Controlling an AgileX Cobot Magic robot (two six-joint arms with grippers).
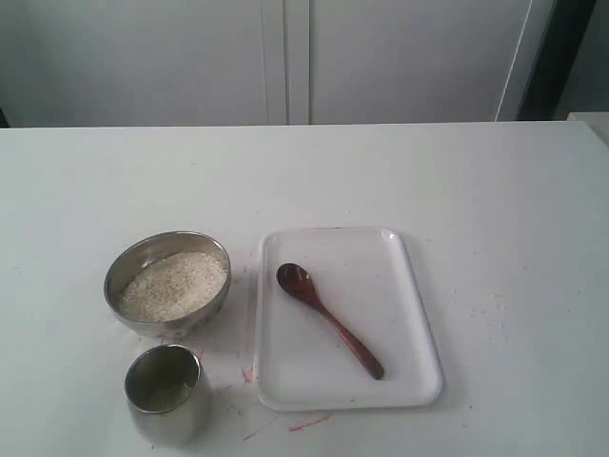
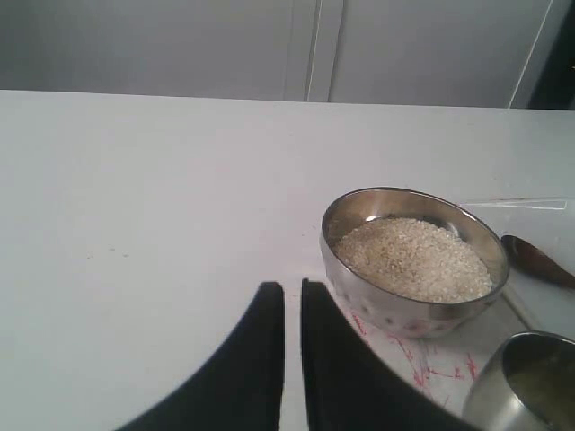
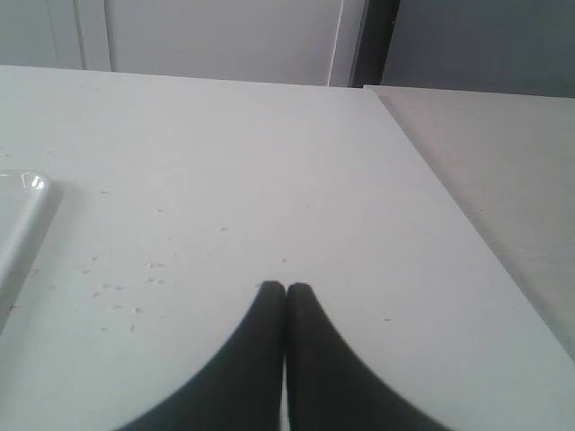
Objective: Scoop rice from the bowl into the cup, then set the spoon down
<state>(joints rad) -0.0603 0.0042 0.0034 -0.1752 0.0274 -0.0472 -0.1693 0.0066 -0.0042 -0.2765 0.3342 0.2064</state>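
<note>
The steel bowl (image 1: 166,238) holds a mound of white rice (image 1: 173,284) at the table's left. Just in front of it stands the small steel cup (image 1: 167,400), with something pale low inside. The wooden spoon (image 1: 328,319) lies slantwise on the white tray (image 1: 400,286), scoop toward the bowl. No gripper shows in the exterior view. In the left wrist view my left gripper (image 2: 292,287) is open and empty, a short way from the bowl (image 2: 395,310), rice (image 2: 413,259), cup (image 2: 503,395) and spoon (image 2: 536,260). My right gripper (image 3: 286,287) is shut over bare table.
Red scribble marks (image 1: 309,421) lie on the table near the tray's front edge and between bowl and cup. Faint marks (image 3: 117,287) are scattered beside the tray's corner (image 3: 22,215). The table's right edge (image 3: 449,206) runs close to my right gripper.
</note>
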